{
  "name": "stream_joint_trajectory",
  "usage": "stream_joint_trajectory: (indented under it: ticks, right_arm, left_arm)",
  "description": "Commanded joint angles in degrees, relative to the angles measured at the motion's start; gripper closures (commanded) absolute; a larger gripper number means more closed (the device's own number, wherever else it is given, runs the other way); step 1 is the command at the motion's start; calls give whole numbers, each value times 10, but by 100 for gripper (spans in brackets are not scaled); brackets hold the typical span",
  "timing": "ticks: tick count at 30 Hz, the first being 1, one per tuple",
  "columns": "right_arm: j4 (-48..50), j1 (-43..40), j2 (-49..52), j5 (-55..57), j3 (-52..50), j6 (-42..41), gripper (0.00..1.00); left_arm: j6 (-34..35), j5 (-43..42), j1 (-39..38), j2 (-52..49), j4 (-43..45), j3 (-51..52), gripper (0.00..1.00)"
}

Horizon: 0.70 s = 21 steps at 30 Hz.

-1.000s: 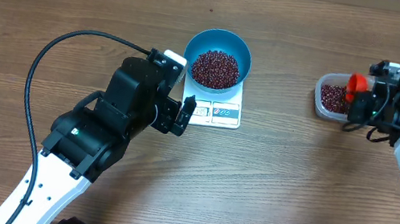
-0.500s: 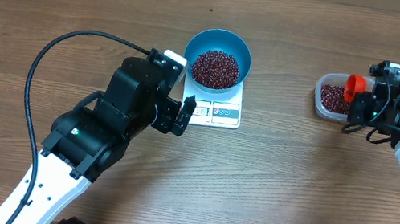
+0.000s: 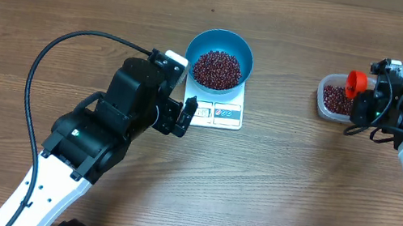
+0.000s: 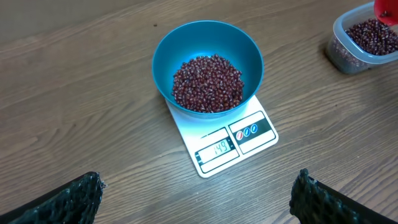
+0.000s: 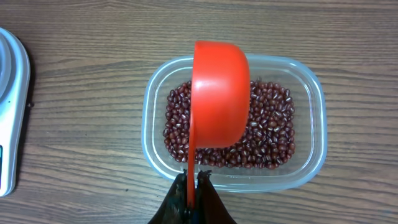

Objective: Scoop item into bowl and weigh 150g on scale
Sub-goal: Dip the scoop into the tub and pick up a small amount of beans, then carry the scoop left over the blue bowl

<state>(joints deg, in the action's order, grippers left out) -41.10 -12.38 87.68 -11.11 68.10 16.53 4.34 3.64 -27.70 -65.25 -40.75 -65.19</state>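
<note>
At the table's (image 3: 277,200) near left, the left arm rises from the front edge and leans forward and to the right, elbow bent, with a black cable (image 3: 32,80) looping beside it. The left gripper (image 3: 184,117) hovers just beside the near left corner of the scale (image 3: 222,115), its jaws spread wide and holding nothing. In its wrist view the two black fingers (image 4: 68,199) sit at the bottom corners.

Just beyond them the scale lies flat, its display reading 149. The bowl (image 3: 192,50) stands on the far part of the scale, overhanging its far edge. Beans (image 3: 217,68) lie in a loose heap in the bowl's bottom.

At the near right, the right arm climbs from the front edge and bends left at the wrist. The right gripper (image 5: 191,186) is clamped tight on the thin handle of a red scoop (image 5: 217,99). The scoop is turned on its side with its rounded back to the wrist camera, and it hangs over a clear tub (image 5: 314,124). More beans lie in the tub, well apart from the scale.
</note>
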Motion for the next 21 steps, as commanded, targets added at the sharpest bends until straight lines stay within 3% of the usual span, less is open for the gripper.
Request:
stream_joint_trajectory:
  ticks: [1,6,21]
  right_arm:
    - [4,-2,-8,3,9,3,96]
    - [2,-2,-8,-1,9,-3,96]
    - [-15,-35,-8,-213,9,-32,96]
  left_arm:
    - [4,-5,3,0,0,-1,0]
    - [4,-5,3,0,0,-1,0]
    - [4,-5,3,0,0,-1,0]
